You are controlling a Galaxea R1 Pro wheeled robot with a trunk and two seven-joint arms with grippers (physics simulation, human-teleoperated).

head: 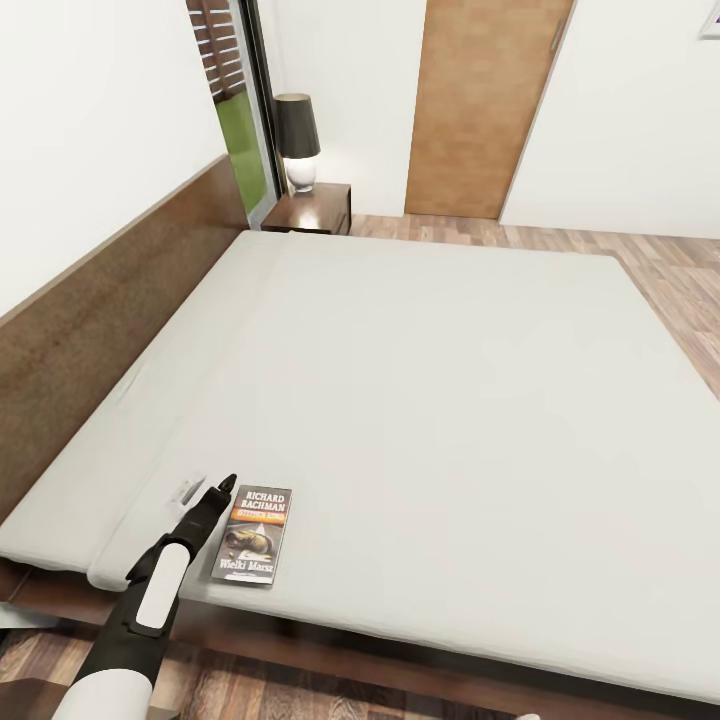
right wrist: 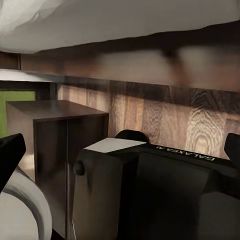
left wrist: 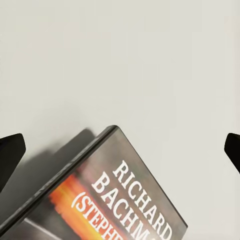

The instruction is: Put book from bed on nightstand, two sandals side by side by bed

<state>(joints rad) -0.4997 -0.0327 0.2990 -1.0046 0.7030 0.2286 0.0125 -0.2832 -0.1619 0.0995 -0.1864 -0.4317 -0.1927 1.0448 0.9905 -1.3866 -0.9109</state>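
The book (head: 252, 535) lies flat on the bed's off-white mattress (head: 430, 400), near its front left corner, dark cover with white "RICHARD BACHMAN" lettering facing up. My left gripper (head: 215, 497) hovers just left of the book's top end, open. In the left wrist view the book (left wrist: 120, 200) sits between the widely spread fingertips (left wrist: 10, 155), with nothing held. My right gripper (right wrist: 120, 150) is open and empty, low beside the bed frame. A nightstand (head: 315, 208) stands at the bed's far corner. The sandals are out of view.
A black-shaded lamp (head: 297, 140) stands at the back of the far nightstand's top. The brown headboard (head: 110, 300) runs along the left wall. A wooden door (head: 485, 100) is behind the bed. A dark wooden cabinet (right wrist: 55, 150) stands near my right gripper, and my own dark body (right wrist: 165, 195) is close.
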